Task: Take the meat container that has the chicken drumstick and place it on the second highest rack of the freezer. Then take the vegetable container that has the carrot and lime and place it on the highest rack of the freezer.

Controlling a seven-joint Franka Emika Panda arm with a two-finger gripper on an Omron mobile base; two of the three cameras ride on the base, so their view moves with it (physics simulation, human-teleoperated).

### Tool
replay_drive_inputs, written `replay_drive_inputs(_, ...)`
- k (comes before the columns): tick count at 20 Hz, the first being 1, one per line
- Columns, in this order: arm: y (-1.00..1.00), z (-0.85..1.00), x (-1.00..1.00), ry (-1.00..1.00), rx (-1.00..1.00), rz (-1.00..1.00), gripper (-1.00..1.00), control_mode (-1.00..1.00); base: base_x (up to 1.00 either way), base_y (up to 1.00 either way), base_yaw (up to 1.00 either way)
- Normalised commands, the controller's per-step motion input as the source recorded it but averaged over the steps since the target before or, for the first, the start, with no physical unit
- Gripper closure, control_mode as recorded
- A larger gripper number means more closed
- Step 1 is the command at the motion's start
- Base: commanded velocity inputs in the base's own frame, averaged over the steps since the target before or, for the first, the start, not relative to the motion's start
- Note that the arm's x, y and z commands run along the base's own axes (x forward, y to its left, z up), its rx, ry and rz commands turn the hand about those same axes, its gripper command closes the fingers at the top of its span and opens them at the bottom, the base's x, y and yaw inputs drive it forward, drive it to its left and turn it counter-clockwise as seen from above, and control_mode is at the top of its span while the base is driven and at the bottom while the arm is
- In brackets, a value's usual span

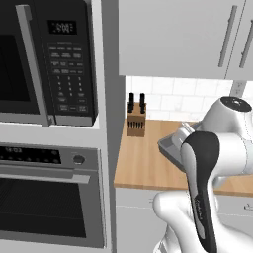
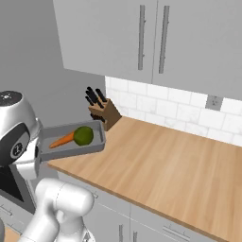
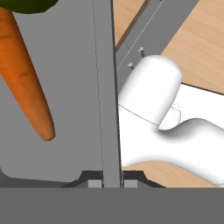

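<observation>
The vegetable container (image 2: 71,150) is a shallow grey tray held in the air over the counter's front edge. In it lie the orange carrot (image 2: 63,139) and the green lime (image 2: 83,135), side by side. In the hand view the carrot (image 3: 27,83) lies on the tray floor and the lime (image 3: 26,4) peeks in at the top. My gripper (image 3: 111,182) is shut on the vegetable container's rim wall (image 3: 107,109), one fingertip on each side. From the left base view a corner of the container (image 1: 170,147) shows behind my arm. The freezer and the meat container are out of view.
A wooden counter (image 2: 165,165) runs under white wall tiles, with a knife block (image 2: 105,112) at its back left corner. Grey upper cabinets (image 2: 142,38) hang above. Left of the counter stand a microwave (image 1: 49,59) and a built-in oven (image 1: 49,197).
</observation>
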Motion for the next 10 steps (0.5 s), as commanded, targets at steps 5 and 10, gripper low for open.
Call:
replay_drive_inputs(5,0.0,0.0,0.0,0.0,0.0,0.0,1.0,-1.0,0.0,0.0,0.0)
replay_drive_inputs(10,0.0,0.0,-0.02,0.0,0.0,0.0,1.0,1.0,-0.08,0.0,0.0)
